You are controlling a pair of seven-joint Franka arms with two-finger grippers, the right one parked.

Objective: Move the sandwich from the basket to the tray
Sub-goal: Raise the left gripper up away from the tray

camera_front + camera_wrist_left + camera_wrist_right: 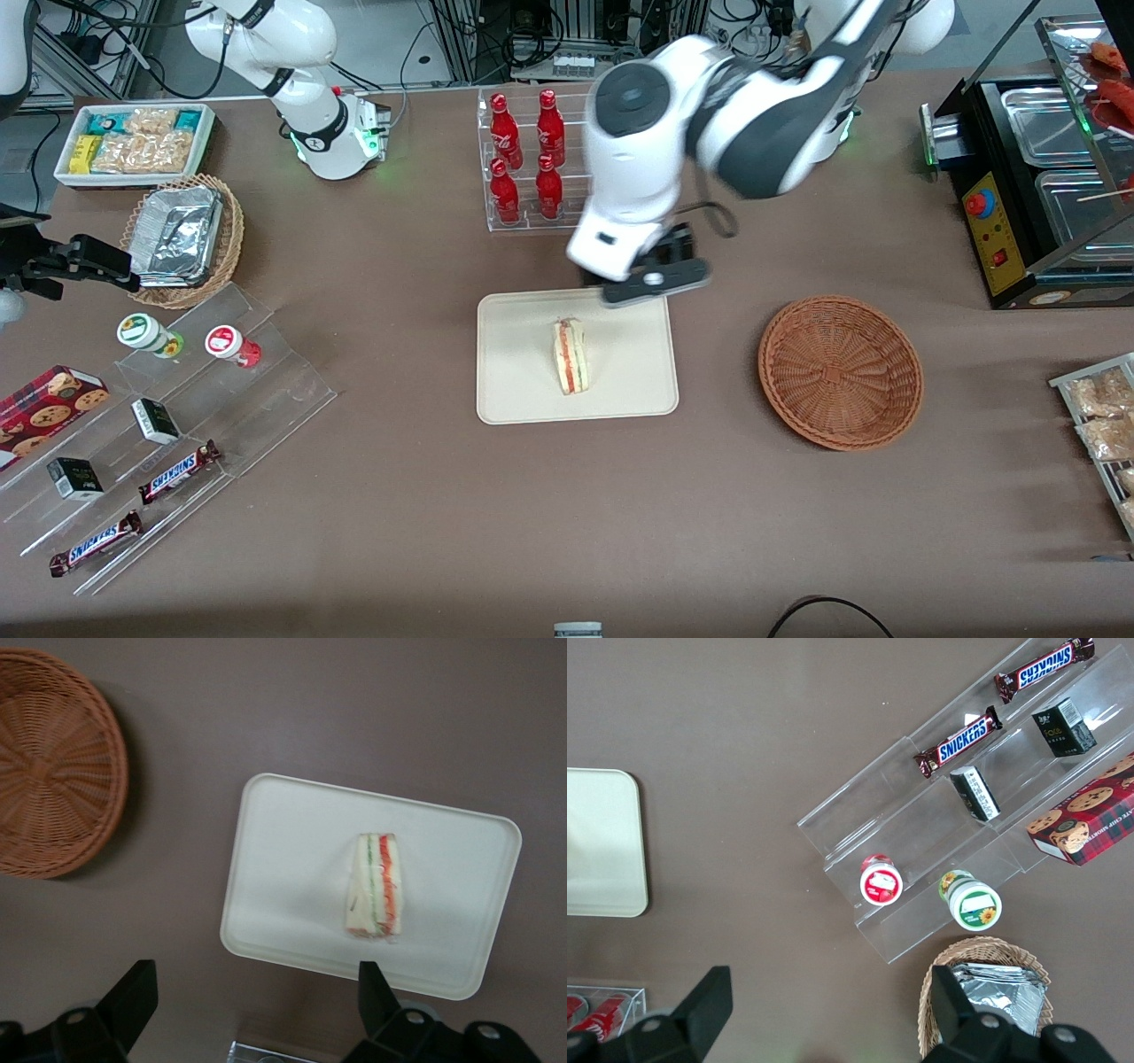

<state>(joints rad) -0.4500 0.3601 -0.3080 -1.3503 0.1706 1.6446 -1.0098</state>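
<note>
The sandwich [570,357] [376,886], a pale wedge with red and green layers, lies in the middle of the cream tray [523,354] [292,868]. The round reddish-brown wicker basket [840,372] [53,762] stands beside the tray, toward the working arm's end, with nothing in it. My gripper [654,276] [252,992] hangs above the tray's edge farthest from the front camera, between the tray and the bottle rack. It is open wide. Nothing is between its black fingers [133,992], and it is clear of the sandwich.
A clear rack of red bottles [529,159] stands just past the gripper. Toward the parked arm's end are acrylic steps with snacks [168,416], a tan basket with foil [182,239] and a white snack bin [133,142]. A food warmer [1036,177] and bagged snacks [1103,425] sit at the working arm's end.
</note>
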